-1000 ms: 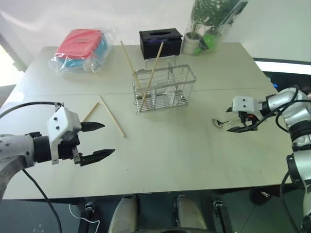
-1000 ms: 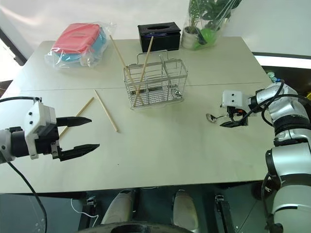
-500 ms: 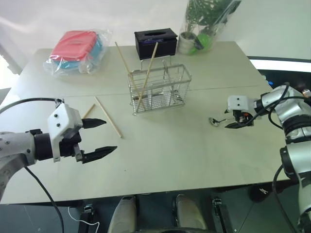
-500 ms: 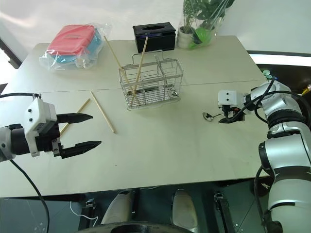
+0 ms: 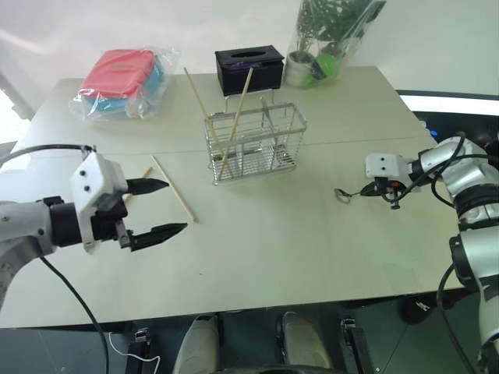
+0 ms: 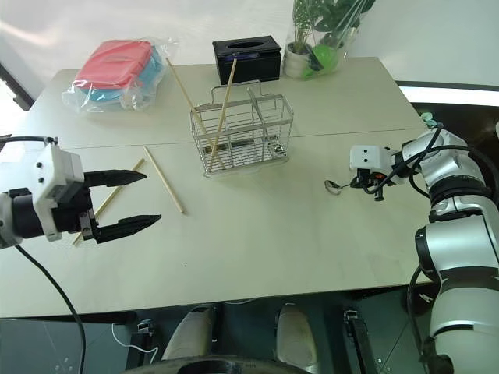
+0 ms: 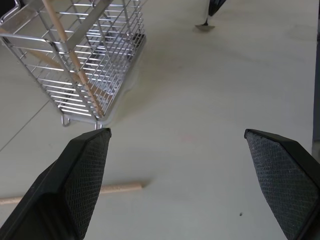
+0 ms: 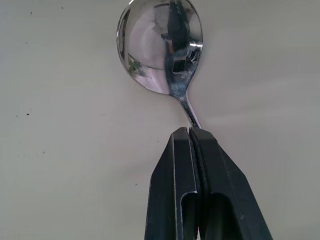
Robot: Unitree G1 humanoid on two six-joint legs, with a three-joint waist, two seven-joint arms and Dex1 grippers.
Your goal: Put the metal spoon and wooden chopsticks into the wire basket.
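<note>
right end effector (image 8: pixel 192 132) pinched on metal spoon (image 8: pixel 161 47) handle, ready to lift | left end effector (image 5: pixel 156 209) wide, near loose wooden chopsticks (image 5: pixel 175 187) on surface | wire basket (image 5: pixel 256 142) holds two

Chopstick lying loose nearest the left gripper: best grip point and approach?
Grip the loose chopstick near its middle, coming from above with fingers straddling its width. It lies flat on the table, thin and straight, so a mid grip should balance it. The left gripper is open beside it; the wire basket stands clear.
</note>
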